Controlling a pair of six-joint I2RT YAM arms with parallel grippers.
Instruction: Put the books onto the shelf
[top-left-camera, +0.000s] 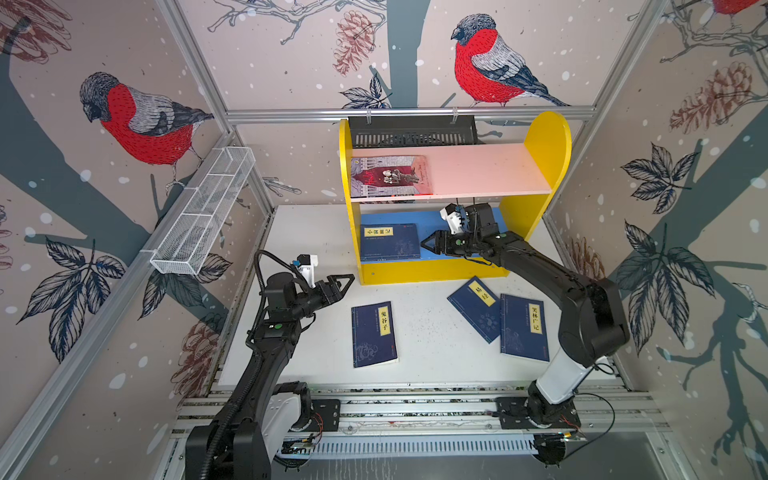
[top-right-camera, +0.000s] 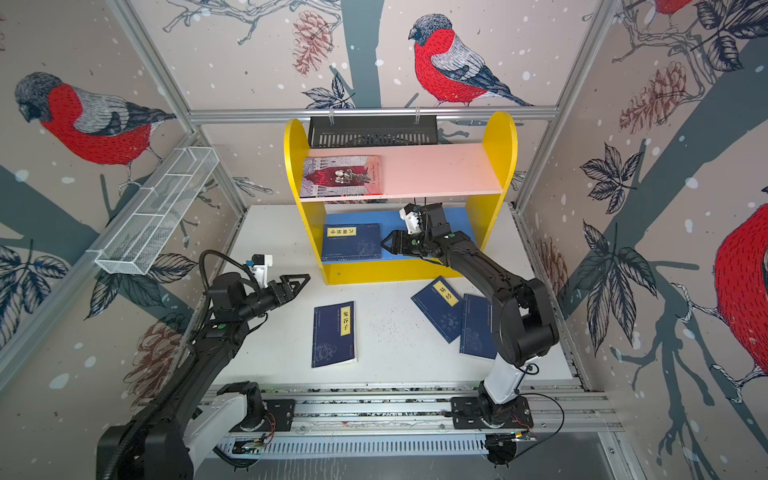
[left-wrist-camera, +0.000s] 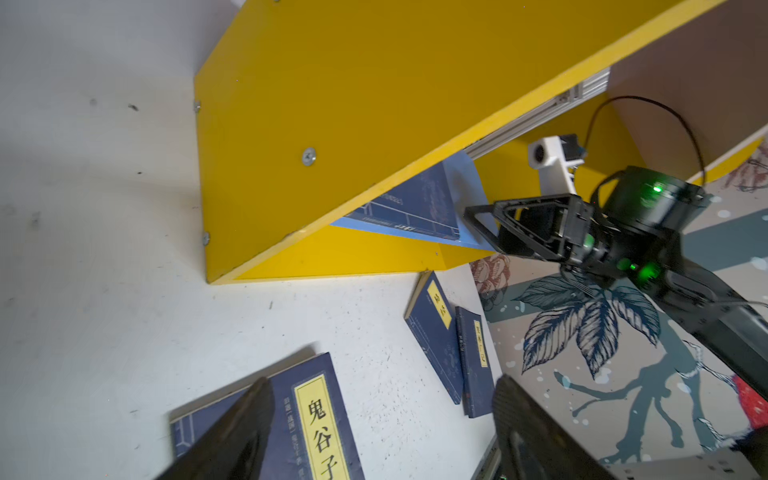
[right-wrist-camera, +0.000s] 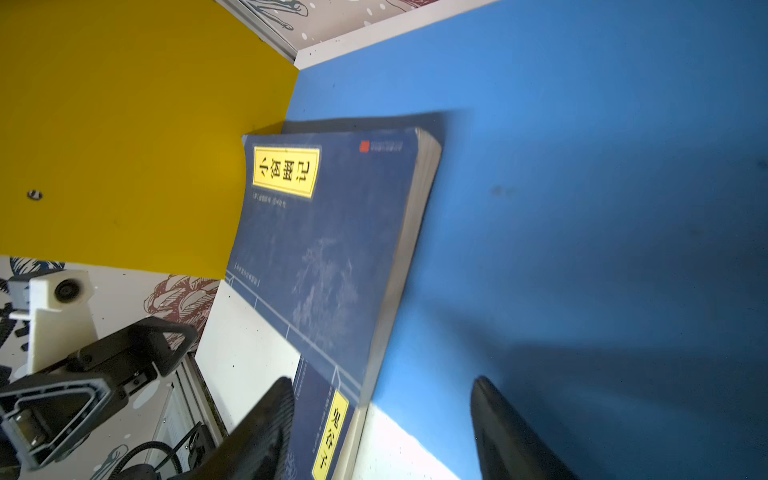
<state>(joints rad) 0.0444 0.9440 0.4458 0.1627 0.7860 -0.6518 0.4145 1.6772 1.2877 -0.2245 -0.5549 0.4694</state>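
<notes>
**Two books shelved, three on the table**

The red-and-grey book (top-left-camera: 388, 176) lies flat at the left end of the shelf's (top-left-camera: 548, 141) pink upper board. One navy book (top-left-camera: 390, 242) lies flat on the blue lower board. On the white table (top-left-camera: 432, 374) in front I see a lone navy book (top-left-camera: 373, 334), and to its right a tilted navy book (top-left-camera: 478, 309) close against a straight navy book (top-left-camera: 524, 328). The right gripper (top-left-camera: 428, 245) hovers just beside the shelved navy book — jaws spread, empty. The left gripper (top-left-camera: 347, 280) hangs left of the shelf, spread wide, empty.

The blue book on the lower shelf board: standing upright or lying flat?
Lying flat, cover up: the book's yellow title label faces upward on the blue lower board.
</notes>
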